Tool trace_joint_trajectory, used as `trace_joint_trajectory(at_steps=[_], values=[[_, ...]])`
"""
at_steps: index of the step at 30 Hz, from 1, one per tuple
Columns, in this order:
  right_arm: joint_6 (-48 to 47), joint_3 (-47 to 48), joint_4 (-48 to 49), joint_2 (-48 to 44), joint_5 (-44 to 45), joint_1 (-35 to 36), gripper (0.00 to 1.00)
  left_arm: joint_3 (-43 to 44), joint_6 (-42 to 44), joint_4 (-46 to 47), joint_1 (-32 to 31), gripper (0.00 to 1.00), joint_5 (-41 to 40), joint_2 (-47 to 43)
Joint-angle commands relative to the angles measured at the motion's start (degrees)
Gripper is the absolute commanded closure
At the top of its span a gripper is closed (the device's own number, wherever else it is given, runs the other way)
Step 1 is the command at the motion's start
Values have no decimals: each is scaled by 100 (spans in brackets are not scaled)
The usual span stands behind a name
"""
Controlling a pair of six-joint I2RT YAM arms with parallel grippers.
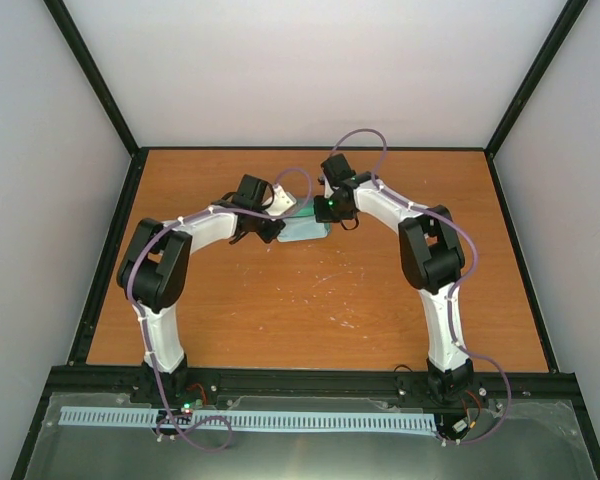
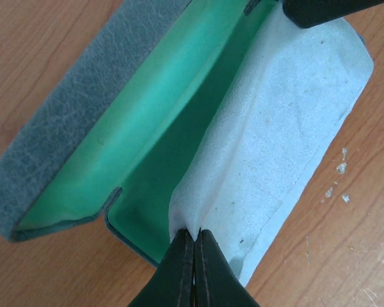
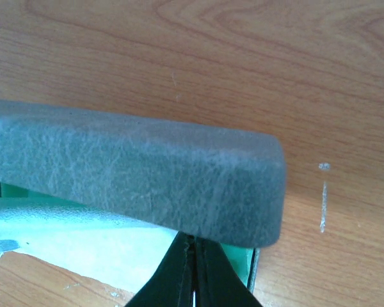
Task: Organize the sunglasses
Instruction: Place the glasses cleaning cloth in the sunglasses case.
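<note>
My left gripper (image 2: 194,248) is pinching tight on the near edge of the pale blue cloth (image 2: 288,128). Its fingers are pressing together and the fabric is puckering right at the tips. The cloth is lying across the lower half of the blue-grey case (image 2: 64,128), which is sitting open on the orange table (image 2: 32,38). Its green lining (image 2: 147,109) is showing, and in my left wrist view it is opening out to the left. My right gripper (image 3: 189,249) is sitting at the far end of the case with its fingers closed together and the tips tucking under the lid (image 3: 134,173). Whether they are gripping anything there, I cannot tell. The sunglasses are not showing in any view. With the cloth covering that half of the case, I cannot tell where they are lying relative to either gripper.
</note>
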Motion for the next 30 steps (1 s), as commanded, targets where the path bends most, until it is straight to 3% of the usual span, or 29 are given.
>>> trace_joint_trajectory(at_steps=[1, 30], values=[[-80, 217, -82, 161, 109, 38, 97, 312, 126, 83, 63, 99, -15, 165], [-46, 438, 55, 421, 194, 33, 97, 466, 186, 141, 118, 99, -83, 438]])
